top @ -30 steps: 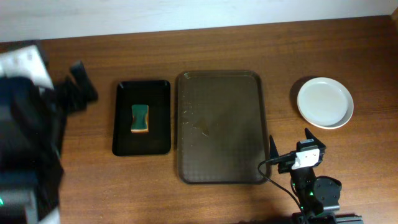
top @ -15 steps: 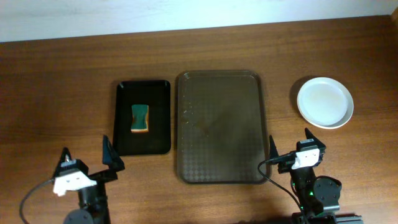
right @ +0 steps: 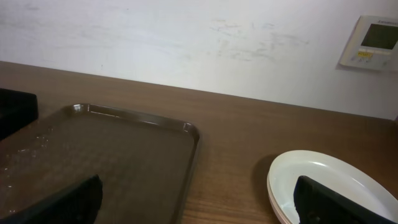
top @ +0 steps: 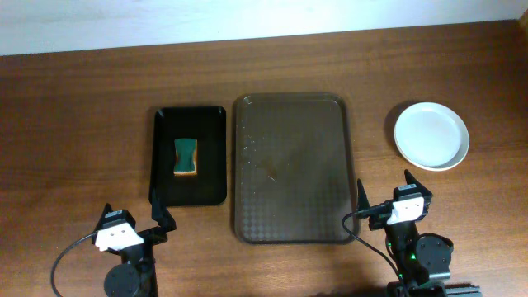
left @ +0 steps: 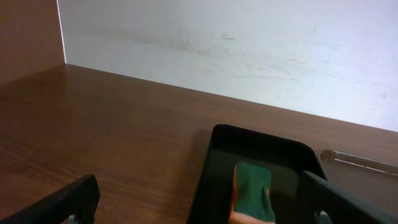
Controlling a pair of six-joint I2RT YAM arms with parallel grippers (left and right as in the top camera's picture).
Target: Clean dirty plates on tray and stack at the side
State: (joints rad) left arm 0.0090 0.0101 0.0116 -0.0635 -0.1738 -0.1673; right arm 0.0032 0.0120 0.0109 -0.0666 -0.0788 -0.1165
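White plates [top: 431, 135] sit stacked on the table right of the large dark brown tray [top: 293, 169]; the top one looks clean. In the right wrist view the stack [right: 323, 183] shows layered rims beside the tray [right: 112, 149], which holds only small wet specks. My left gripper [top: 134, 221] is open and empty at the front left, below the black tray. My right gripper [top: 384, 195] is open and empty at the front right, between the tray's corner and the plates.
A smaller glossy black tray [top: 188, 155] left of the brown tray holds a green-and-orange sponge [top: 186, 157], also seen in the left wrist view [left: 252, 193]. A white wall runs behind the table, with a small wall panel [right: 370, 41] at the right.
The left arm swept down from the far left and settled at the front left, shifting slightly right and lower over the last half second. The right arm, plates and sponge have not moved.
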